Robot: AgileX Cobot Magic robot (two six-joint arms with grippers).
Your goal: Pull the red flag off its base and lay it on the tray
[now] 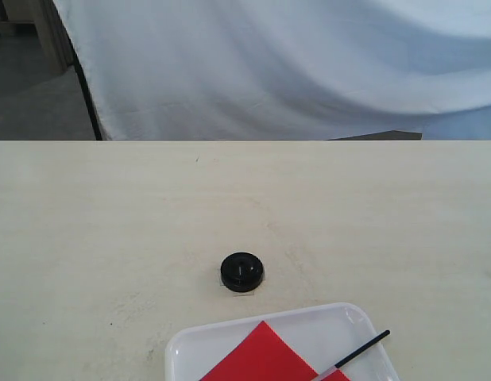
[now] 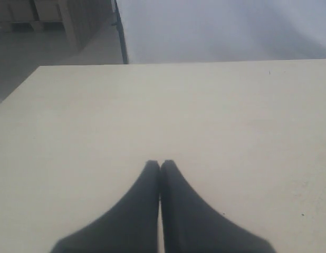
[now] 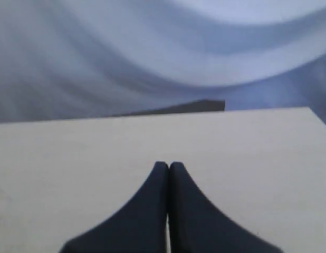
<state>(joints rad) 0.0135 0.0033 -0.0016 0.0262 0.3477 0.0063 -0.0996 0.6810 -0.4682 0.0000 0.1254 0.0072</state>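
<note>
The left jaws were pressed together, tip against tip, with nothing between them, and below them lay only bare desk [image 2: 231,132]. The right jaws were likewise closed and empty over a bare stretch of the same top. Neither pair showed in the exterior view, so how far they stood from the base [image 1: 242,271] could not be told. The base sat alone on the desk, its centre hole holding nothing. Just on the camera side of the base, apart from it, lay the tray [image 1: 341,317], and in it the red flag [image 1: 261,357] rested flat. Its thin black stick [image 1: 363,348] slanted away from the cloth to the tray's rim on the side right of the base. The lower part of the tray and flag was cut off by the frame. Far behind the base a white cloth [image 1: 269,63] hung at the back of the desk. By the look of it, the flag had been pulled off and laid down, so the task seemed to be at its end. The next move probably called for nothing beyond keeping both arms clear of the tray so that the flag was not disturbed.
</note>
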